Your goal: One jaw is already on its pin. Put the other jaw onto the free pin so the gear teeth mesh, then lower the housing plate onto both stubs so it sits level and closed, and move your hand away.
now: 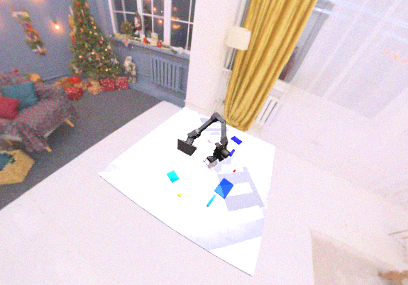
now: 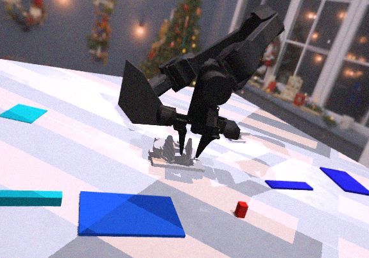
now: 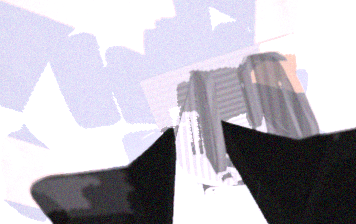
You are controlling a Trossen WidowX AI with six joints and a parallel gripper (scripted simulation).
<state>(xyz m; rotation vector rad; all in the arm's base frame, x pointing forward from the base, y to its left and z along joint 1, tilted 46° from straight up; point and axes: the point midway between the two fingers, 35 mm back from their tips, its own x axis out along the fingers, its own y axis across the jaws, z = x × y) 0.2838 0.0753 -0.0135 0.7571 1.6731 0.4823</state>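
Striped tabletop (image 1: 146, 170) (image 2: 52, 144), pale jaw (image 2: 188, 151) (image 3: 207, 120) in black hand (image 1: 208, 160) (image 2: 189, 156) (image 3: 195, 129)

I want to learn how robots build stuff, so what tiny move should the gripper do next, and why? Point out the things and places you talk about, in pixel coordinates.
Probably ease the gripper (image 2: 189, 156) (image 3: 195, 129) slightly lower, keeping its grip. It has a pale gray part between its fingertips, right over the pale base plate (image 2: 177, 165) (image 3: 155, 90), so a small, gentle drop might seat it; I can't see whether the teeth mesh.
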